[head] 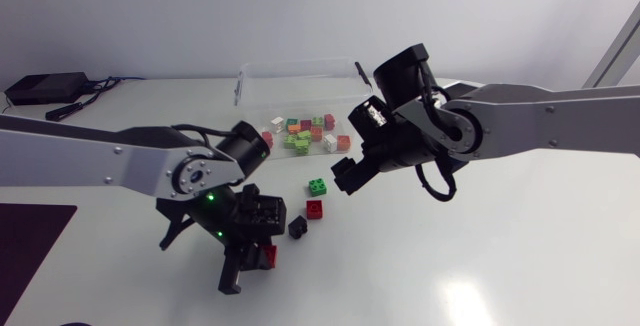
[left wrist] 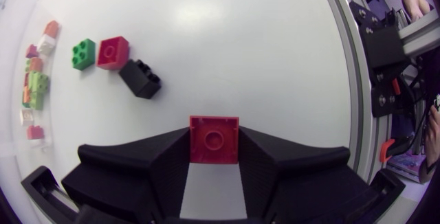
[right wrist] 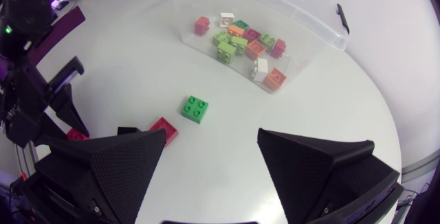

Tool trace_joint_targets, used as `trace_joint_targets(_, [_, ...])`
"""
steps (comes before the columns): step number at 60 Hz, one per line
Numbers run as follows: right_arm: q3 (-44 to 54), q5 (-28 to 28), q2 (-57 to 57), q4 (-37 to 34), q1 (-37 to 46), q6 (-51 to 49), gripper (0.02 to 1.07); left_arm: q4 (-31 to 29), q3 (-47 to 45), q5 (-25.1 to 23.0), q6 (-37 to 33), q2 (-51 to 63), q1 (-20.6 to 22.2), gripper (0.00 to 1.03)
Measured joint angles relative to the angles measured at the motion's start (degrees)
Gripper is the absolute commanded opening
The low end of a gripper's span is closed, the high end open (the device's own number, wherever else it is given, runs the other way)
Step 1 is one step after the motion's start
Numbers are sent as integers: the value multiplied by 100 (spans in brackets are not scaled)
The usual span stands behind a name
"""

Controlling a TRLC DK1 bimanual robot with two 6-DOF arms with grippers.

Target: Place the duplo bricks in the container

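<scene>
White and glossy, the desk [head: 500, 256] bears a clear container [head: 300, 74] of coloured bricks [head: 305, 134] and a dark patch [head: 30, 246] at its near left corner. Before the container, a green brick [head: 318, 187], loose red brick [head: 315, 209] and black brick [head: 297, 228] lie close together. The left gripper [left wrist: 214, 152] has its fingers clenched on a held red brick [left wrist: 214, 139]; the right gripper [right wrist: 212, 141] has its fingers spread, empty.

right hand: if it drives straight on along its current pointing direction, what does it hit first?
Probably the green brick, lying on the table just ahead of the open right hand, slightly off its centre line. The container sits further beyond. Depth is unclear.
</scene>
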State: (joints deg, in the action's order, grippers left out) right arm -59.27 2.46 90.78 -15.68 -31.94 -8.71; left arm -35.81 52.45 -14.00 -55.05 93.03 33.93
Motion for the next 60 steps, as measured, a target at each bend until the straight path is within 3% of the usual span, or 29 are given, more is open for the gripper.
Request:
trace_joint_targets(15, [-881, -15, 813, -715, -103, 472, 96, -229, 457, -4, 260, -1106, -389, 26])
trace_joint_targets(31, [-1808, -20, 1799, -1403, -229, 1027, 96, -240, 1080, -4, 667, -1222, -732, 26])
trace_joint_targets(54, [-3501, -273, 3136, -2741, -402, 1550, 96, 474, 1532, -28, 1416, -1266, -1169, 26])
trace_joint_targets(60, [-3842, -297, 3464, -2957, -402, 1650, 90, 719, 1572, -26, 1572, -1296, -1263, 26])
